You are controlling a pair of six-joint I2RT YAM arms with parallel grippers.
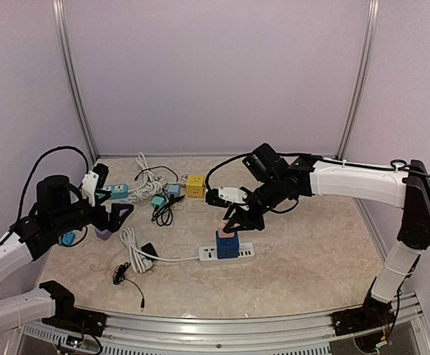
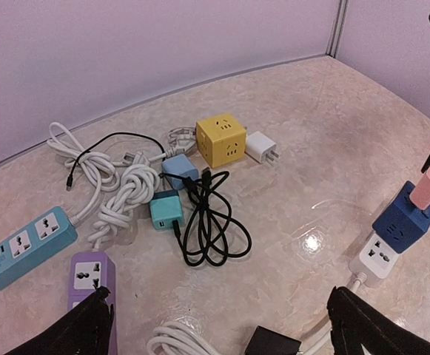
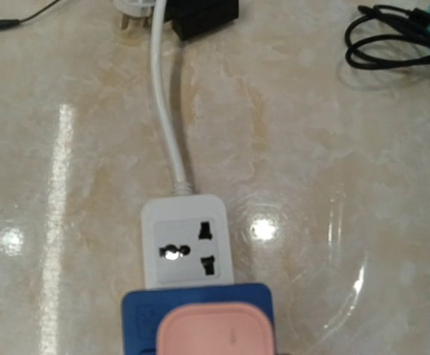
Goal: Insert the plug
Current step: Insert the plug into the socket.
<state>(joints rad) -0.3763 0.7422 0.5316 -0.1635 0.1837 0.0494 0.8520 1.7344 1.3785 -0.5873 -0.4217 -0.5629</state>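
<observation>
The right pincer point(image 1: 234, 220) is clamped on a pink plug point(image 1: 228, 228), which stands on top of a blue cube adapter point(image 1: 227, 245) on a white power strip point(image 1: 246, 251) at mid-desk point(image 1: 303, 259). The left pincer point(image 1: 112, 217) hangs spread wide over a purple strip point(image 2: 90, 275).

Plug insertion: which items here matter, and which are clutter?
In play: pink plug, blue cube adapter, white power strip, right claw.
Clutter: yellow cube socket, teal power strip, purple power strip, black cable, white charger.
</observation>
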